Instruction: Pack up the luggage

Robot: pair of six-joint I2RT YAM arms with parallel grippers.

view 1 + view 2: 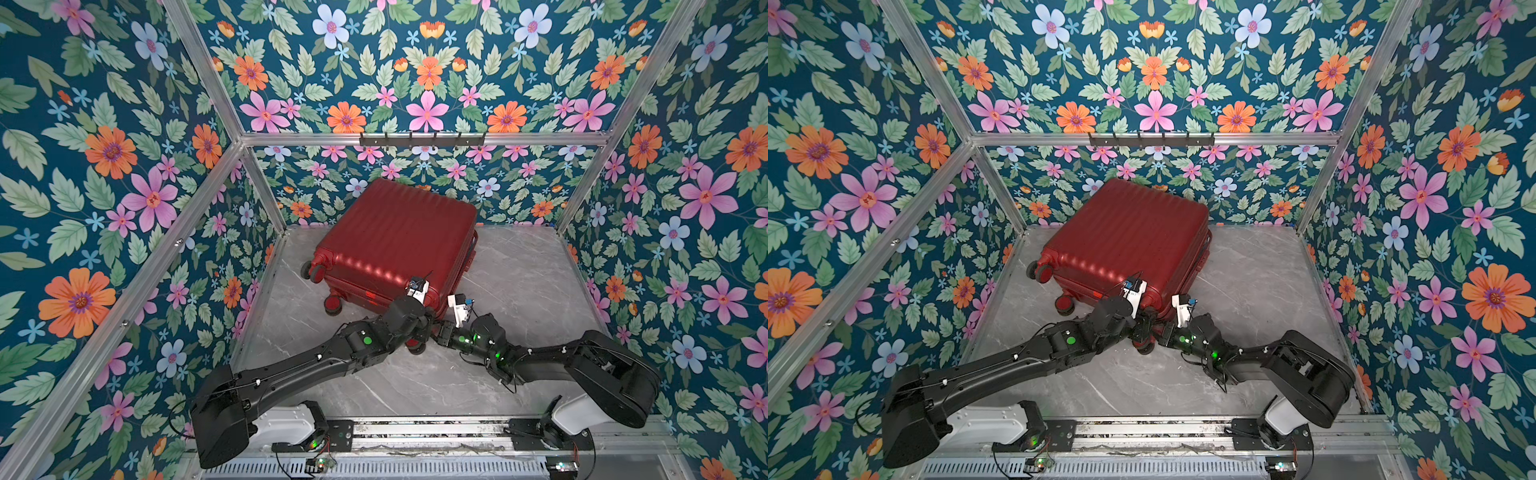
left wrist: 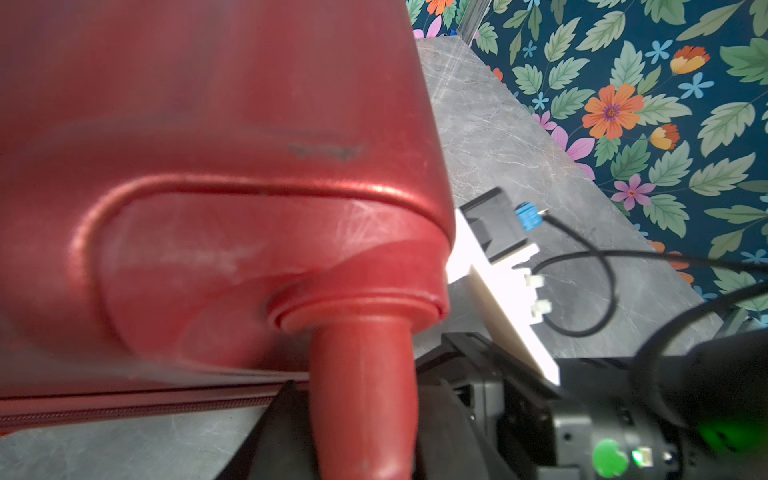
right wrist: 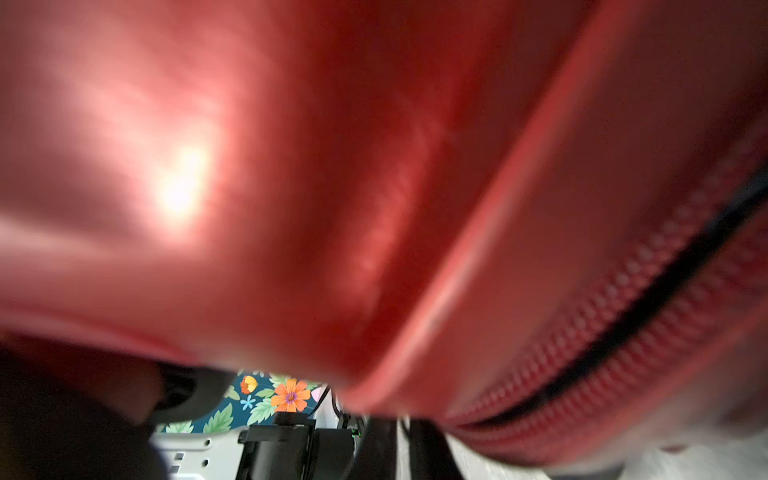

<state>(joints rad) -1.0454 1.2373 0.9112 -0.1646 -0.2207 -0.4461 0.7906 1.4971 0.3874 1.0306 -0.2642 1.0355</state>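
The luggage (image 1: 395, 232) (image 1: 1125, 232) is a dark-red ribbed suitcase lying closed and flat on the marble table (image 1: 519, 282). Both arms meet at its near right corner. In the left wrist view the red caster stem (image 2: 361, 374) stands between the dark fingers (image 2: 282, 419) of my left gripper (image 2: 361, 419), which is shut on it. Another caster (image 1: 417, 345) (image 1: 1144, 347) shows just below both wrists in both top views. My right gripper (image 3: 399, 449) sits shut under the red shell (image 3: 291, 166), beside the zipper (image 3: 623, 324); nothing shows between its fingers.
Two more red casters (image 1: 316, 270) (image 1: 332, 305) stick out on the suitcase's left end. A hook rail (image 1: 422, 139) hangs on the back wall. Floral walls and aluminium posts close in three sides. The arms' base rail (image 1: 415, 432) runs along the front edge.
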